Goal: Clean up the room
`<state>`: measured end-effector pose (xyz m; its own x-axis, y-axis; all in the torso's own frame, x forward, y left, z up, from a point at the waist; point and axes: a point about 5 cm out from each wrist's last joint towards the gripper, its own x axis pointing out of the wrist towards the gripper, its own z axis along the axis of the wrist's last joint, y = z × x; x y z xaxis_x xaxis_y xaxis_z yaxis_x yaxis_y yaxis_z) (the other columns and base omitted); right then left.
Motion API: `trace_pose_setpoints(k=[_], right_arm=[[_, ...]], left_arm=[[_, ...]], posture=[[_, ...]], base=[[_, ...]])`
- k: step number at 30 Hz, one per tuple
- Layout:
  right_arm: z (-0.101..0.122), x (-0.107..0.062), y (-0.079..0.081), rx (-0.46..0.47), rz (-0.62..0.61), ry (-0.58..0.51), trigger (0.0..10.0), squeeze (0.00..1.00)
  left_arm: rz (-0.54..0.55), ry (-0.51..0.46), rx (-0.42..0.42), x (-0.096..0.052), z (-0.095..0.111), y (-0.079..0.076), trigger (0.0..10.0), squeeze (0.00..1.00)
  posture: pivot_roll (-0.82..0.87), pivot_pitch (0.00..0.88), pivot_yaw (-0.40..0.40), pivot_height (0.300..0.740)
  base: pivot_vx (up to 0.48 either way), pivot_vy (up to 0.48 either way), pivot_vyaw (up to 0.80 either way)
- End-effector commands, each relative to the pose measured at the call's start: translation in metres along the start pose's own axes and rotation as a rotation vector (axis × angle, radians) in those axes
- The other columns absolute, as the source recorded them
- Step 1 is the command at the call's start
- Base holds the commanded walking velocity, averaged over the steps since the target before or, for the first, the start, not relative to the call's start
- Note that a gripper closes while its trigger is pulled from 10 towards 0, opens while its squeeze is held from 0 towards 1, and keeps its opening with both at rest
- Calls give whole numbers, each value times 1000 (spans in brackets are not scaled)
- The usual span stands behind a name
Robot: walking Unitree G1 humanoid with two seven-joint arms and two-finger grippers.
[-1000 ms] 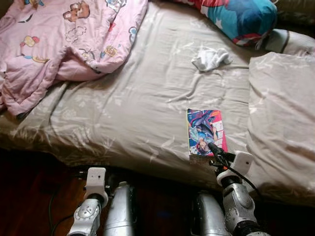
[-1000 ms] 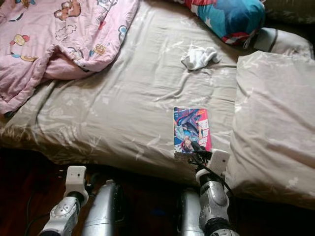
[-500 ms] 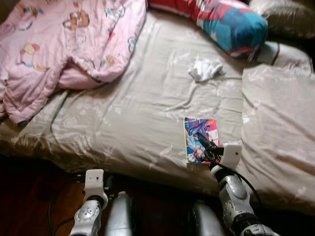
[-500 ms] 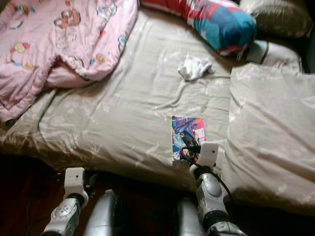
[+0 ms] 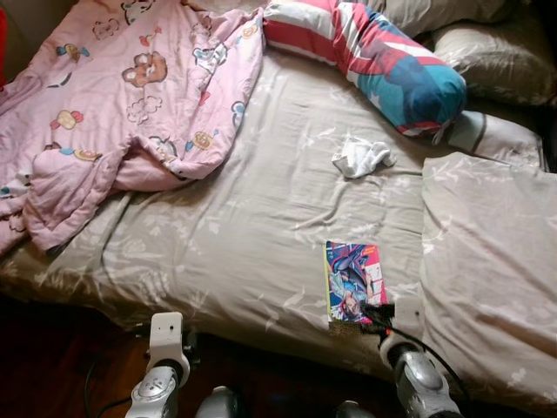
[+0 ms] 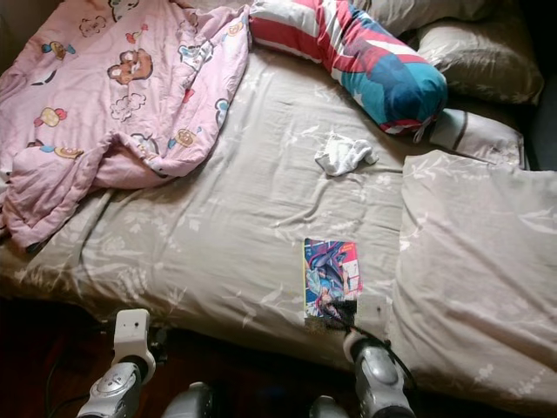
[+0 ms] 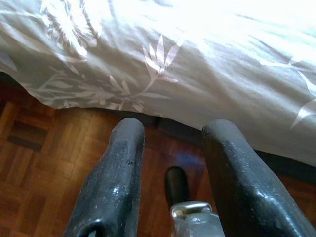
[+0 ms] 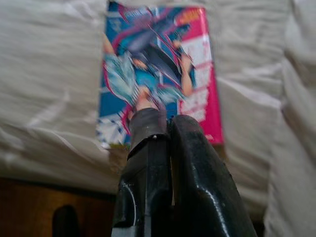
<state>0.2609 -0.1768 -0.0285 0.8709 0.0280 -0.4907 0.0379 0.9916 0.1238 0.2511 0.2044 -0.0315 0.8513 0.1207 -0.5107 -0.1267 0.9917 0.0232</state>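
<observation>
Comic book with a bright blue and pink cover lies flat on the beige leaf-patterned bed sheet, near the bed's front edge and just beside the folded beige duvet that covers the right side of the mattress. The right gripper sits at the book's near edge, its two black fingers pressed together with no gap, tips over the lower part of the cover; whether they pinch the cover or only rest on it cannot be told. The left gripper hangs below the mattress edge over the wooden parquet floor, its fingers spread apart and holding nothing. Farther up the sheet, well apart from the book, lies a small crumpled white cloth. A pink quilt with cartoon bears is bunched over the left part of the bed, and a long bolster in red, white and blue lies across the head end, next to a beige pillow
</observation>
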Motion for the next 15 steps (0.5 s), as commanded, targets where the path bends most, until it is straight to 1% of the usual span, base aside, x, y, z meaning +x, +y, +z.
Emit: trace_pose_setpoints(k=[1,5,10,15], right_arm=[[-19,-7,-3,-14,-16,82,10000,0],[-34,-14,-9,-35,-50,145,10000,0],[-38,-16,-9,-33,-52,161,10000,0],[-47,-20,-11,-41,-64,199,10000,0]], left_arm=[[34,95,-14,-8,-23,7,10000,0],[39,125,-11,-11,-30,7,10000,0],[45,149,-12,-13,-35,7,10000,0],[41,171,-12,-14,-39,6,10000,0]], posture=[[-13,180,-11,740],[-6,174,-13,740],[-7,172,-14,740],[-7,165,-13,740]], base=[[0,251,0],[0,278,0],[0,282,0],[0,289,0]])
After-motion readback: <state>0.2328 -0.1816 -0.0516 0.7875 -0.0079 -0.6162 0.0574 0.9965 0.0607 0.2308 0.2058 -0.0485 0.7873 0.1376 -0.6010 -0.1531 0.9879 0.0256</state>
